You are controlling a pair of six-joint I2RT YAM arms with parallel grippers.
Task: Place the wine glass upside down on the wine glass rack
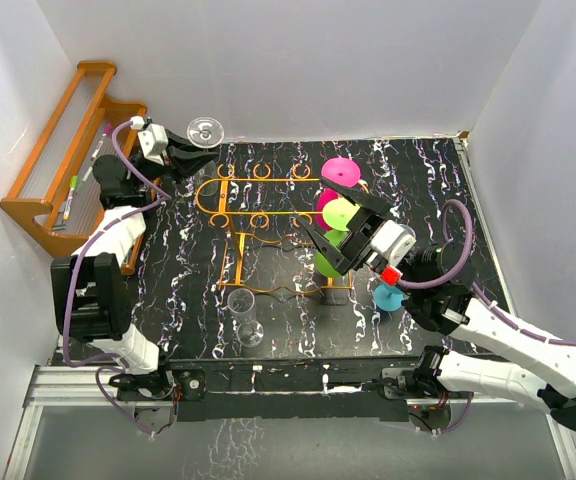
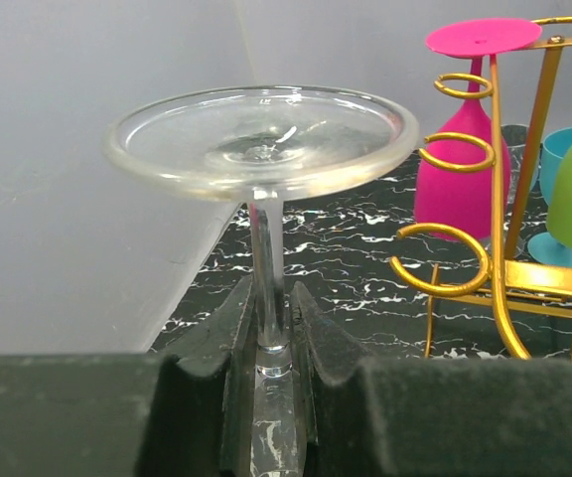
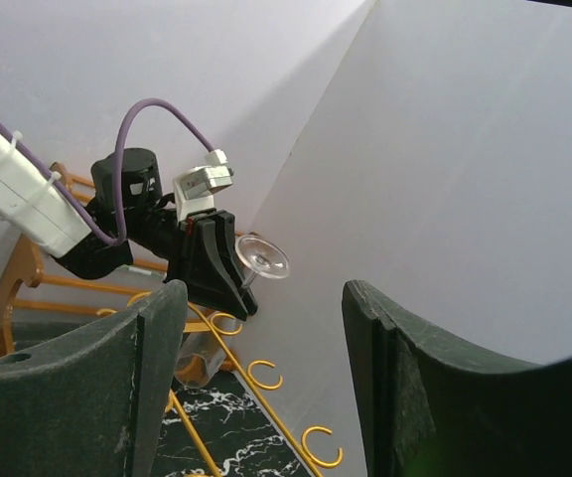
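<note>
A clear wine glass [image 2: 261,139] is held upside down, its round foot on top and its stem [image 2: 266,258] pinched between the jaws of my left gripper [image 2: 269,298]. In the top view this glass [image 1: 206,130] hangs at the far left corner of the orange-gold wire wine glass rack [image 1: 258,213], just outside its end rings [image 2: 455,149]. My right gripper [image 1: 340,228] hovers open over the rack's right side with nothing between its fingers. From the right wrist, that gripper [image 3: 264,298] looks towards the left gripper [image 3: 216,268] and the glass [image 3: 263,256].
Pink [image 1: 340,172], yellow-green [image 1: 340,212] and green [image 1: 328,262] glasses hang on the rack's right side. A blue glass [image 1: 388,295] stands beside it. A clear glass [image 1: 245,318] stands near the front. A brown wooden shelf [image 1: 63,160] lines the left wall.
</note>
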